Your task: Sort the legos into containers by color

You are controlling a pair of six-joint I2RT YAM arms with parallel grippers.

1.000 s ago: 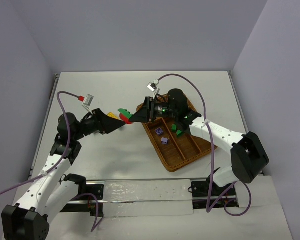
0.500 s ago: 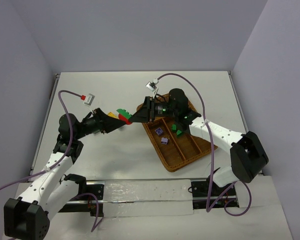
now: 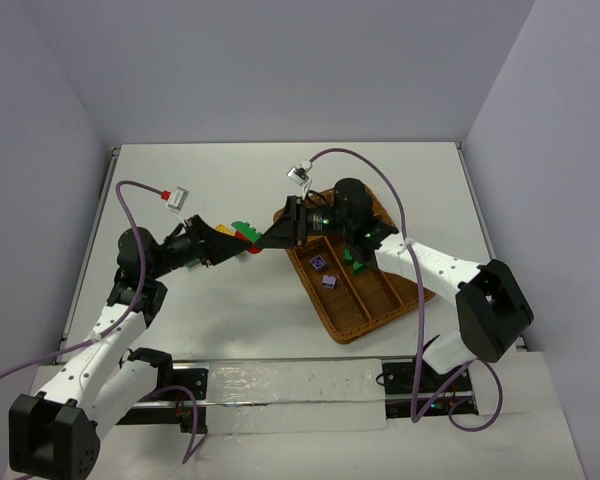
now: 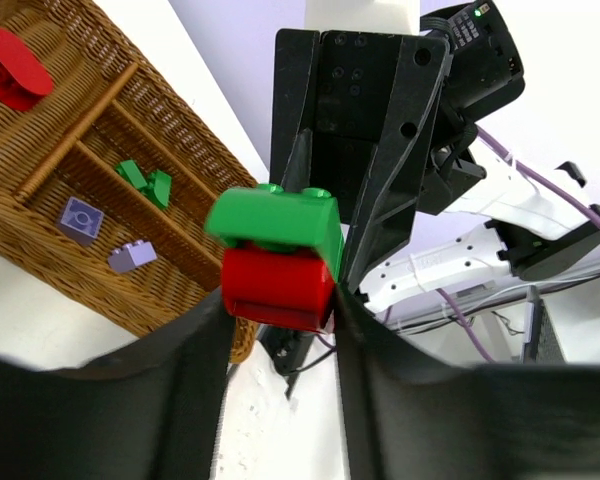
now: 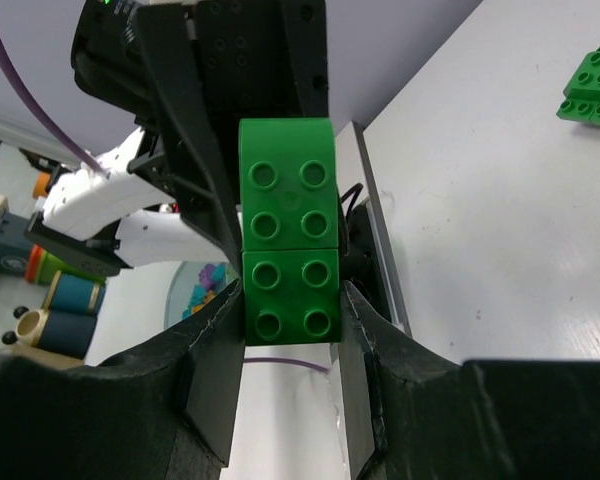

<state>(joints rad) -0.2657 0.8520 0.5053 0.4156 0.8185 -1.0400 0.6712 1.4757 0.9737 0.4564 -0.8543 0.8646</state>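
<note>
A two-colour clump of legos hangs above the table between my two grippers. Its red lego (image 4: 278, 285) is pinched between the fingers of my left gripper (image 4: 280, 300) (image 3: 236, 245). The green lego (image 5: 288, 230) (image 4: 275, 218) stuck on top of it sits between the fingers of my right gripper (image 5: 290, 300) (image 3: 266, 239), which is shut on it. The wicker tray of containers (image 3: 350, 335) lies under the right arm. One long slot holds two pale purple legos (image 3: 323, 272), the slot beside it green legos (image 3: 355, 260), and the crosswise section a red lego (image 4: 5, 65).
Another green lego (image 5: 592, 85) lies on the white table, seen best in the right wrist view. The right arm reaches over the tray's far end. Grey walls close the table at the back and on both sides.
My left gripper has moved in on the clump and closed its jaws on the red lego. The right gripper has kept its hold on the green lego and shifted slightly.
</note>
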